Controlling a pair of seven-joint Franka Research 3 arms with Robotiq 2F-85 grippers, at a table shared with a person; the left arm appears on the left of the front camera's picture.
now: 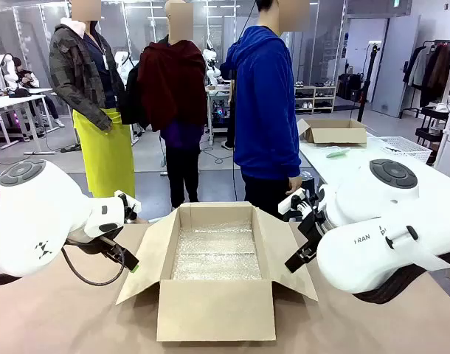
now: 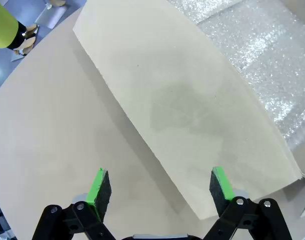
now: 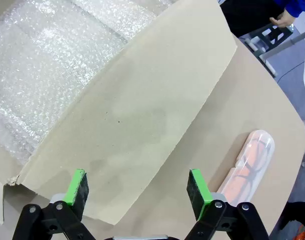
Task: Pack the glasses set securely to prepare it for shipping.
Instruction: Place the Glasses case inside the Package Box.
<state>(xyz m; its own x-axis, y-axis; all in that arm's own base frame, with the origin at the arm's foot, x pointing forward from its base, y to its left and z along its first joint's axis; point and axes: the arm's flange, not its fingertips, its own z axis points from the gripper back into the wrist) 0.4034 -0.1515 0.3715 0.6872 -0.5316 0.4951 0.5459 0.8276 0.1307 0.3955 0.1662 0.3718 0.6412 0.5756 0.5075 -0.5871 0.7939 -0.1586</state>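
Observation:
A pale pink case (image 3: 251, 162) with dark eyeglass frames over an orange lining inside lies flat on the brown table, just right of my right gripper (image 3: 137, 187). That gripper is open and hangs over the right flap (image 3: 142, 115) of an open cardboard box (image 1: 214, 310). Bubble wrap (image 1: 216, 254) lines the box floor. My left gripper (image 2: 160, 187) is open too, with nothing between its green pads (image 2: 99, 187), above the box's left flap (image 2: 192, 115) and the bare table. In the front view the left gripper (image 1: 129, 260) and right gripper (image 1: 296, 258) flank the box.
A person in a blue hoodie (image 1: 265, 103) stands at the far side of the table, one hand (image 3: 281, 21) near its edge. Behind to the right, a white table (image 1: 372, 158) holds another cardboard box (image 1: 334, 131), a white basket (image 1: 406, 147) and a small pale green oblong thing (image 1: 337, 153).

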